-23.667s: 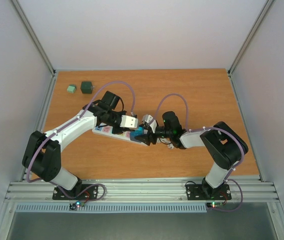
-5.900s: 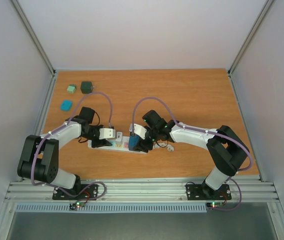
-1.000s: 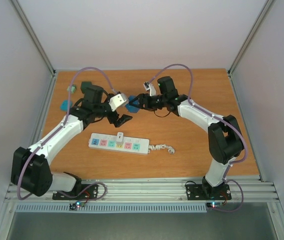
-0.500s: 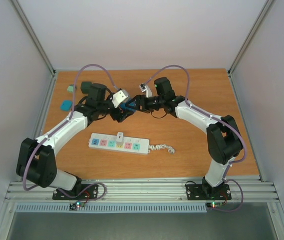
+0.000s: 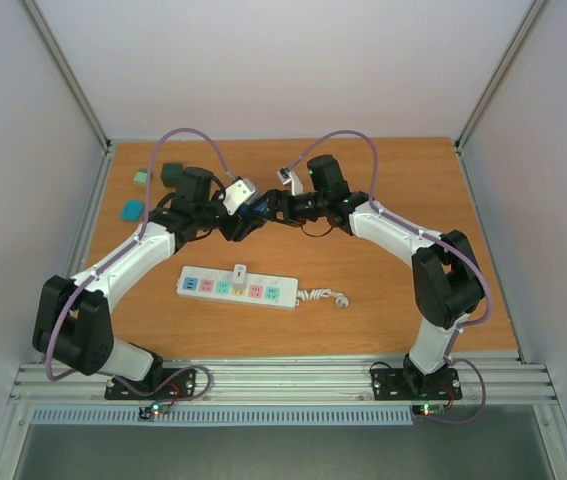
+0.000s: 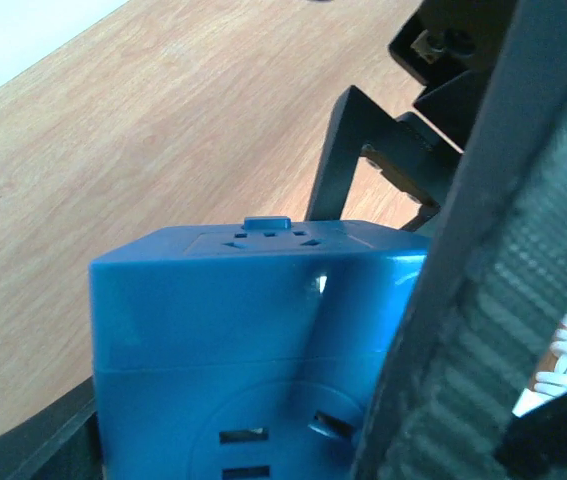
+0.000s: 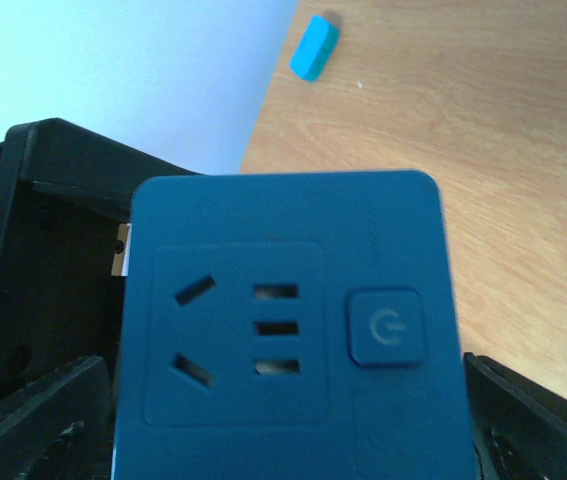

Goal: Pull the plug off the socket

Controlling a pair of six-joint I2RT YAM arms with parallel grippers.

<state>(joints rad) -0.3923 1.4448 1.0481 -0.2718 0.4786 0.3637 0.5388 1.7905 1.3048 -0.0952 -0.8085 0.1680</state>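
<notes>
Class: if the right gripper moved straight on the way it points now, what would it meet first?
The blue adapter, directly ahead; the left gripper seems just behind it.

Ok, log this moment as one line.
stage: mid-air handover | blue plug: between left pincer and right pincer | socket: on table, white plug inserted

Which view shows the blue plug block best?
The right wrist view: the blue plug block faces it squarely, with its power button visible. The left wrist view shows it obliquely, partly hidden. The top external view shows only a blue speck.
</notes>
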